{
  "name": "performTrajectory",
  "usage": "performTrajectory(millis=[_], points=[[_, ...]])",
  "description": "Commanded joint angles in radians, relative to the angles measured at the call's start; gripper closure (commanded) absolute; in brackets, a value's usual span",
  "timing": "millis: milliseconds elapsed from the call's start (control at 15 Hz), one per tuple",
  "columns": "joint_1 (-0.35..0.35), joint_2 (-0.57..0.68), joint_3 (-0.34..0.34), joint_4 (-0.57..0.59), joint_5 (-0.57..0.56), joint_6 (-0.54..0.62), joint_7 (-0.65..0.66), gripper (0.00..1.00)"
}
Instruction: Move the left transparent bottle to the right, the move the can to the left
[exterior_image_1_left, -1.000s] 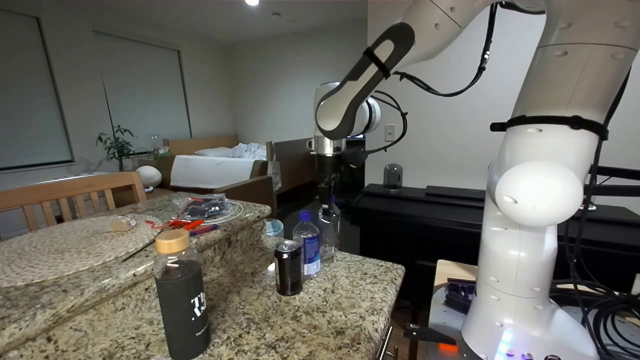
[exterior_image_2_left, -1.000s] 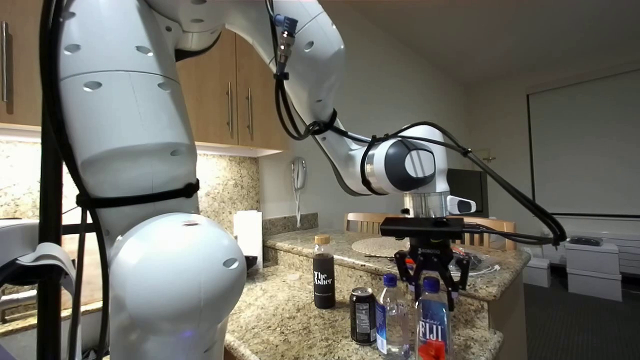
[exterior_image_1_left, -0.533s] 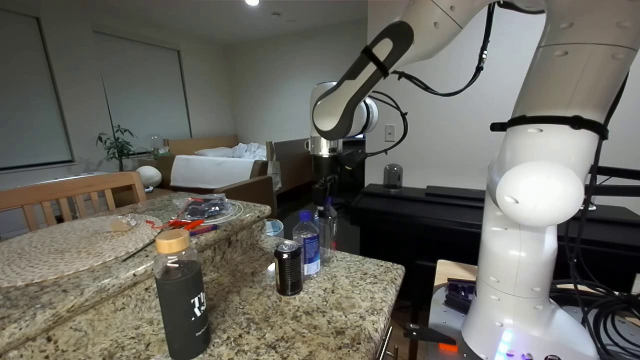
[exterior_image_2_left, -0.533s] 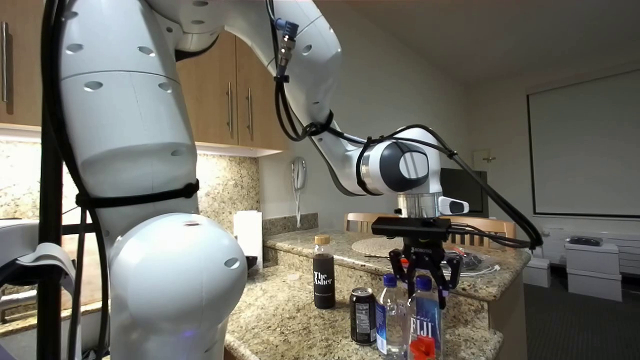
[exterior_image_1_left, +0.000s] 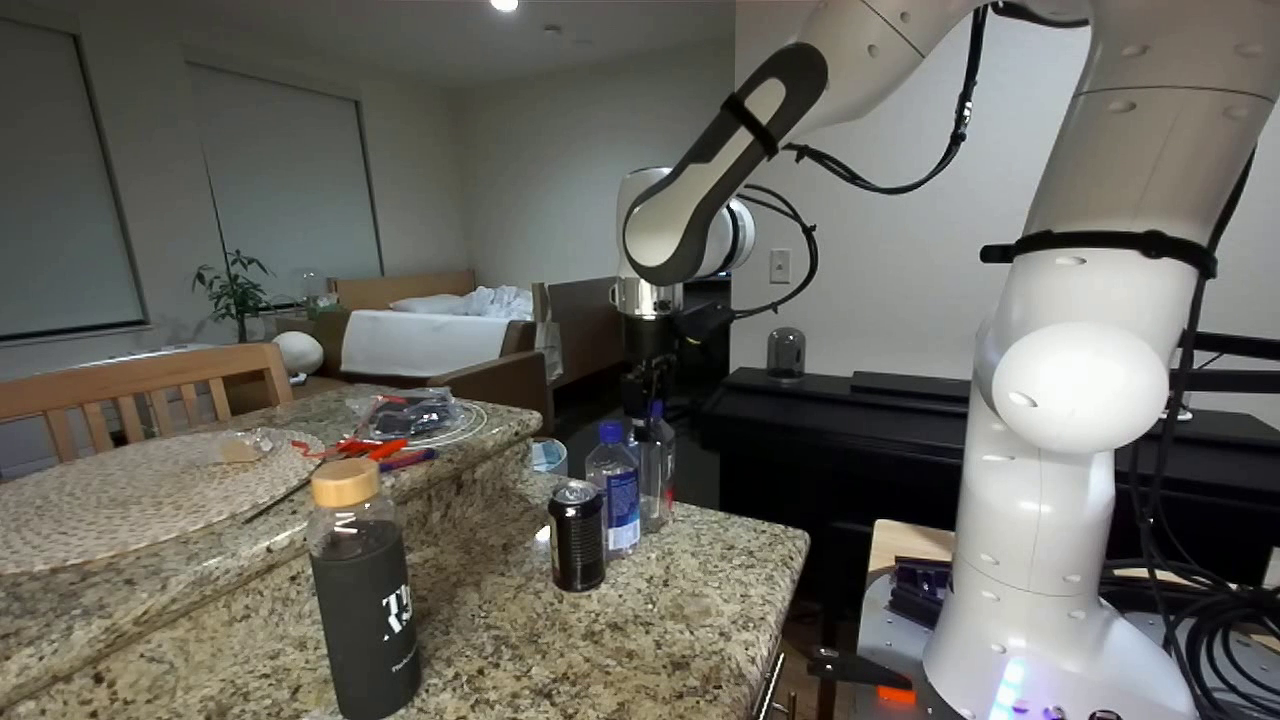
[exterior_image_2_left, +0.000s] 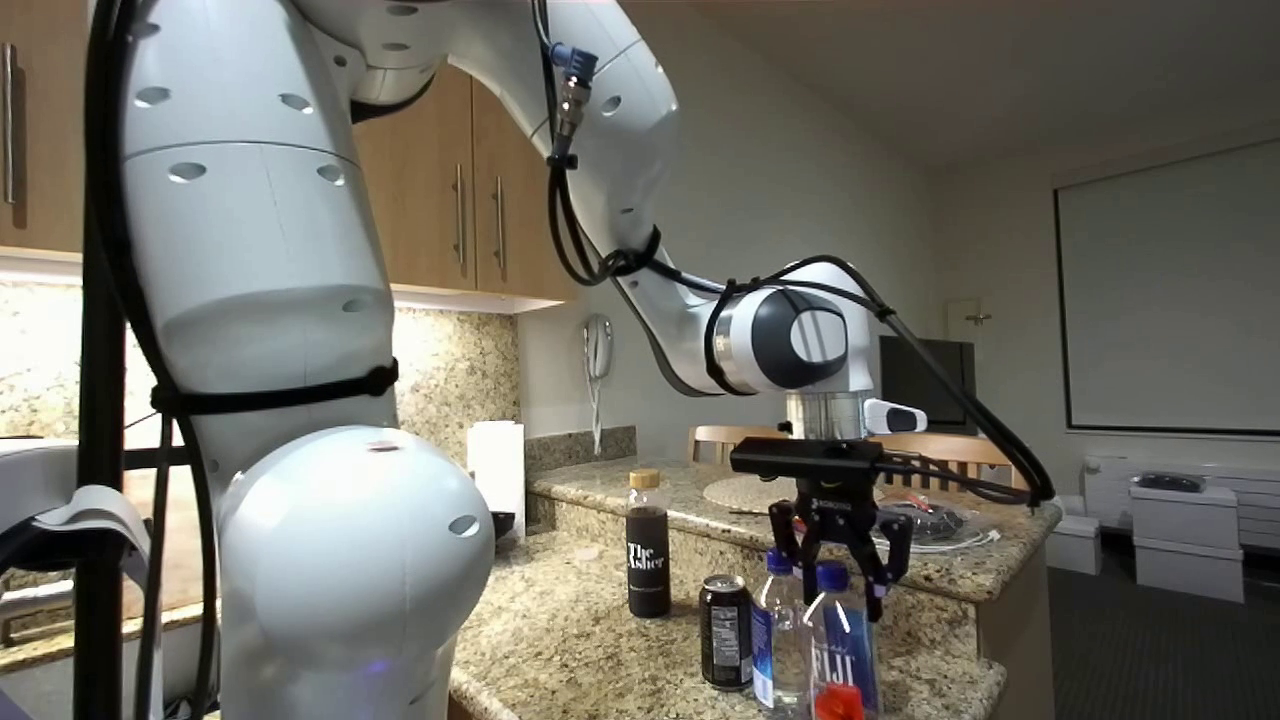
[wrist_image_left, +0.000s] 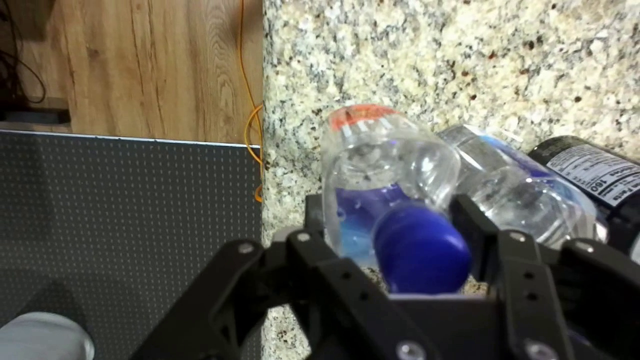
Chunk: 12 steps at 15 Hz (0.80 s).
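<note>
Transparent bottle (wrist_image_left: 382, 170), capped, contents unclear, sits beside its blue-capped twin (exterior_image_2_left: 786, 635).

Drink can (wrist_image_left: 591, 171) partly beyond the wrist view's right edge

The clear bottle (exterior_image_2_left: 848, 645) (perhaps leaning now) has shifted, with the gripper (exterior_image_2_left: 843, 606), toward the neighbouring bottle (exterior_image_2_left: 785, 645).

2 clear bottles (exterior_image_2_left: 846, 650), black can (exterior_image_2_left: 724, 636), speckled counter (exterior_image_2_left: 560, 605)
</note>
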Motion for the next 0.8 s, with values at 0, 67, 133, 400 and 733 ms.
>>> performTrajectory(millis=[0, 67, 133, 400, 733], points=[[-0.006, -0.008, 0.014, -0.023, -0.004, 0.035, 0.044, 0.03], [-0.006, -0.008, 0.015, -0.023, -0.005, 0.035, 0.048, 0.01], [-0.006, -0.009, 0.016, -0.023, -0.007, 0.034, 0.054, 0.0], [-0.008, -0.017, 0.017, -0.025, -0.011, 0.029, 0.055, 0.0], [-0.01, -0.046, 0.022, -0.02, -0.026, 0.007, 0.061, 0.0]])
